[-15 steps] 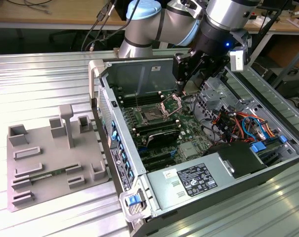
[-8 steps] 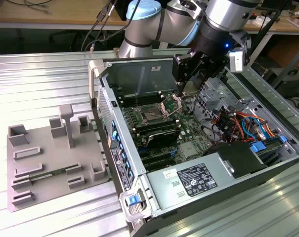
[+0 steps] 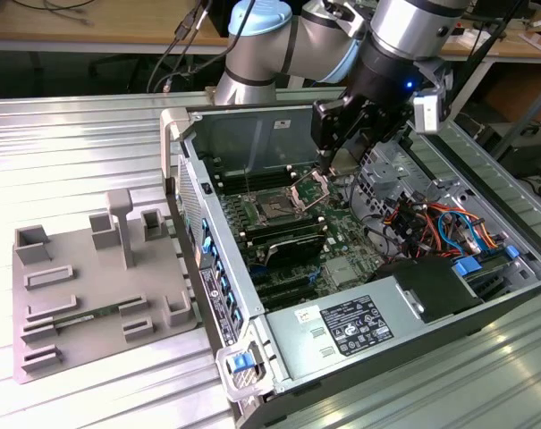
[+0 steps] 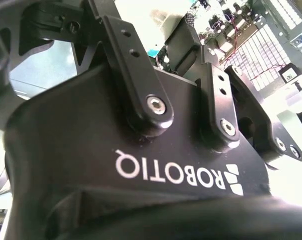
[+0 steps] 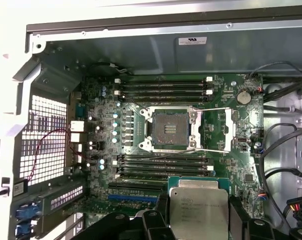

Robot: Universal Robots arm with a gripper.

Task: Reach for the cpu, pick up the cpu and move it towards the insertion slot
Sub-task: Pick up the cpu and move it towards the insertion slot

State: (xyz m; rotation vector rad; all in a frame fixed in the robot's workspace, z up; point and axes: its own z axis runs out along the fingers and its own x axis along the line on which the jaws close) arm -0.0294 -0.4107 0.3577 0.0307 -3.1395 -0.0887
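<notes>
Gripper [image 5: 198,220] closed on the cpu [image 5: 198,212], its black fingers [image 5: 153,222] clamping the chip's two sides, as seen in the first wrist view. Held chip hangs above the green circuit board, apart from the insertion slot [image 5: 169,129], whose hinged bracket [image 5: 229,131] stands open inside the computer case [image 3: 252,134].
</notes>
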